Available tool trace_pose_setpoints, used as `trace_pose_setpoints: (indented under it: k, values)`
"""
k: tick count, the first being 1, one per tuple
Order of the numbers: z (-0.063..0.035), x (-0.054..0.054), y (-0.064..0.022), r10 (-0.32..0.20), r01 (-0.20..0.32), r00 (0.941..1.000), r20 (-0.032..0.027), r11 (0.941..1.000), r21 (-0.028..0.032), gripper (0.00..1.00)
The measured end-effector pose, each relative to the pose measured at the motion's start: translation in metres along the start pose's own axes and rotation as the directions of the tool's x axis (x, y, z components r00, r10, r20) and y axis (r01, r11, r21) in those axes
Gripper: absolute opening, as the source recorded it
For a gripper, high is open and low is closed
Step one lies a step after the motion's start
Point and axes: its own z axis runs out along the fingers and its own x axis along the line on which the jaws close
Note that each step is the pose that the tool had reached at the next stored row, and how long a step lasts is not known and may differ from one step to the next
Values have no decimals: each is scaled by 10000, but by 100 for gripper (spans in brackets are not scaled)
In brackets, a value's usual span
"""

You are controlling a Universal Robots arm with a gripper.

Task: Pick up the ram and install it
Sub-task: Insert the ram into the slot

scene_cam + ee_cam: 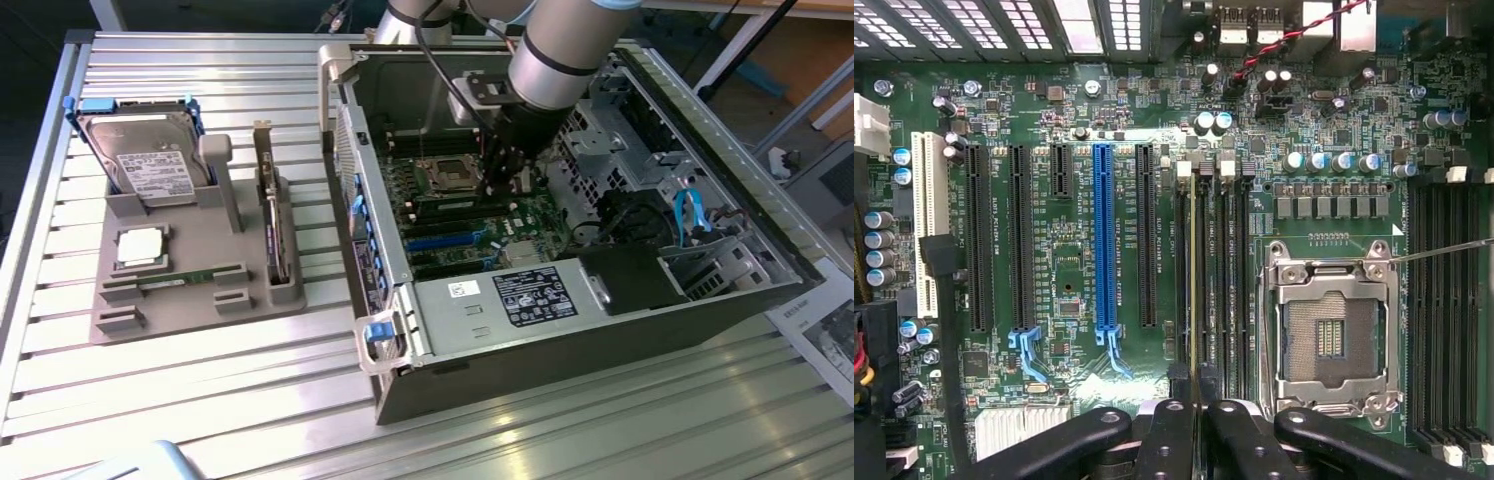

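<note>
The tool [1194, 405] pinches the ram [1194, 270] narrowly, edge-on, its long axis running along the memory slots [1232, 280] directly beneath.

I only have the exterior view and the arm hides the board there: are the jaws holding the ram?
Observer: Yes. In the wrist view the jaws are shut on the ram, seen edge-on.
Operator: Where is it relative to the board?
Observer: It runs along the memory slots beside the processor socket; which slot, I cannot tell.
Operator: Is anything in that socket?
Observer: No, the socket is empty, its contact field bare.
</note>
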Motion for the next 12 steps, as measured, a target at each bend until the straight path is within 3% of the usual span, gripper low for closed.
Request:
trace_pose_setpoints:
  k: [12]
  values:
    - [19,13,-1,-1,1,10000,1,10000,2,12]
